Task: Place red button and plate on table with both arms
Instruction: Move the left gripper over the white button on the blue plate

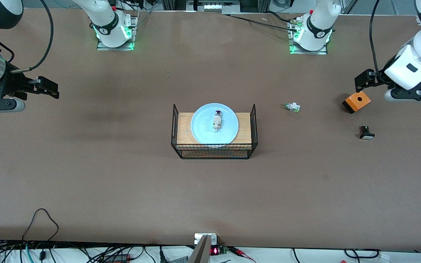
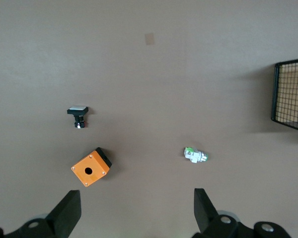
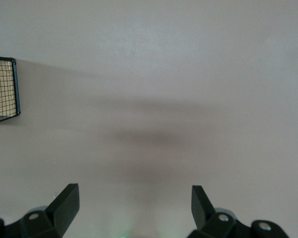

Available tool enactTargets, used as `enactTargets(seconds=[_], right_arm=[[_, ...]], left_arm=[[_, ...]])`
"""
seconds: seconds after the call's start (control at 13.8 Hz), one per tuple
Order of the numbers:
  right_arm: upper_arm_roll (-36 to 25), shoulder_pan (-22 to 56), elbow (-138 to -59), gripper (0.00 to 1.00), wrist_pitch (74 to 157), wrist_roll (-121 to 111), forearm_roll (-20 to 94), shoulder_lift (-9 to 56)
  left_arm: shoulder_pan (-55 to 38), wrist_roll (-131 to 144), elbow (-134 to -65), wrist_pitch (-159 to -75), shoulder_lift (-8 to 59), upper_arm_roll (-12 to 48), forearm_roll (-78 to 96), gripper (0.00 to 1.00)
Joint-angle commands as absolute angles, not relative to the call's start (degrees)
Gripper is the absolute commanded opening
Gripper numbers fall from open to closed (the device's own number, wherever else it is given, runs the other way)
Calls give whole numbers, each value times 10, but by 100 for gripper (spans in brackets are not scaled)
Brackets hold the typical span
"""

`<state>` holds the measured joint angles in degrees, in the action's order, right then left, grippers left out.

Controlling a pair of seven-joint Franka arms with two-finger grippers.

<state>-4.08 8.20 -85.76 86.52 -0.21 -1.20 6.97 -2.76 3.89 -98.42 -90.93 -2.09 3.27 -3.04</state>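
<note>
One red button (image 1: 216,120) on plate (image 1: 228,131); labels perhaps unreadable.

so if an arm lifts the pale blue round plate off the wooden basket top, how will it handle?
The pale blue round plate looks rigid and shallow, so its thin rim probably gives little grip. The red-capped white button lies loose on it and would likely slide or roll if it tilts.

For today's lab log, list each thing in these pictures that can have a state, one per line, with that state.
red button: lying on its side on the plate
plate: flat on the basket's wooden top
wire basket: upright on the table
left pincer: open, empty, over the table by the orange box
right pincer: open, empty, over bare table
white capless switch: lying on its side on the table
black button: on the table
</note>
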Motion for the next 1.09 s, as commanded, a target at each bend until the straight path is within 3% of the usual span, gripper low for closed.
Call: enactTargets(seconds=[0.0,0.29,0.65,1.02], right_arm=[[-40,78,-848,100,860,-4,-11,72],[-41,71,-848,100,861,-5,-11,73],[-40,73,-848,100,862,-5,-11,73],[-40,76,-848,100,863,-4,-11,74]], left_arm=[[-58,43,-975,-897,-23,61,-13,100],[-98,100,-921,-898,30,87,95,100],[-192,220,-816,-910,160,102,156,100],[-280,337,-803,-1056,238,101,128,100]])
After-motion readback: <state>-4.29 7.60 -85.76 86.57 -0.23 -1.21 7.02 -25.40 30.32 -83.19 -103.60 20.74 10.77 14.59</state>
